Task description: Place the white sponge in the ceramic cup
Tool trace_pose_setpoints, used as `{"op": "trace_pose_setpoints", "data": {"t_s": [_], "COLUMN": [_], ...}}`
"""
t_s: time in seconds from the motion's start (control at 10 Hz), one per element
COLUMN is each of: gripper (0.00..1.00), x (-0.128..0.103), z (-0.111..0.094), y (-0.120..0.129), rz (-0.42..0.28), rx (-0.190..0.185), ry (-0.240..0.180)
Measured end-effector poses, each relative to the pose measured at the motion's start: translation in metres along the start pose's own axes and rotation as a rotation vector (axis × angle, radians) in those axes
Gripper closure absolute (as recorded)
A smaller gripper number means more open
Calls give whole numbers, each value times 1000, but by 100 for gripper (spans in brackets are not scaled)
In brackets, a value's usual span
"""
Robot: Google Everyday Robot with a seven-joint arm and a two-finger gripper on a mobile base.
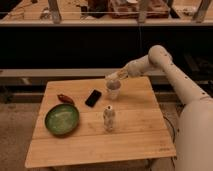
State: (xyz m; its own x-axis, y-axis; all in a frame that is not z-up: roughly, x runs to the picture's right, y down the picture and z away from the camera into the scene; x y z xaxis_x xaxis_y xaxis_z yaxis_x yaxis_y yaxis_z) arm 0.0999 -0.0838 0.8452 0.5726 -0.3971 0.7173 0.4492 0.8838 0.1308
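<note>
Pincer (113, 77) at the end of the white arm (165, 70), hovering just above the rim of the small plain white tapered ceramic cup (114, 91), far-centre of the surface. Something pale sits at the tip, about where the flat off-white rectangular sponge (116, 76) would be; can't tell whether it's pinched or already loose. Whether the pincer is spread or pressed together: cannot tell.

Cup stands upright on the light wooden plank surface (135, 135), near the far edge. Just left of the cup: a flat black rectangular phone-like slab (93, 97), lying at an angle, not touching the cup. Further left, a small reddish-brown lumpy item (65, 98). In front of that, a round green bowl (62, 119) near the left edge. Near mid-surface, in front of the cup and apart from it, an upright small whitish bottle (109, 119).

Arm enters from the right; the robot's white body (195, 135) fills the lower right corner beside the surface.

Room: dark wall or counter front behind the surface, a pale ledge along it, cluttered shelf at top, speckled floor (15, 130) at left.
</note>
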Motion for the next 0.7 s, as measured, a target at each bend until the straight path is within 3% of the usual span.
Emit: {"op": "trace_pose_setpoints", "data": {"t_s": [0.1,0.2,0.7], "gripper": [22,20,20], "x": [0,0,-3], "z": [0,1,1], "y": [-1,0,0], "rz": [1,1,2], "rx": [-1,-2,-4], "ry": [-1,-2,-15]}}
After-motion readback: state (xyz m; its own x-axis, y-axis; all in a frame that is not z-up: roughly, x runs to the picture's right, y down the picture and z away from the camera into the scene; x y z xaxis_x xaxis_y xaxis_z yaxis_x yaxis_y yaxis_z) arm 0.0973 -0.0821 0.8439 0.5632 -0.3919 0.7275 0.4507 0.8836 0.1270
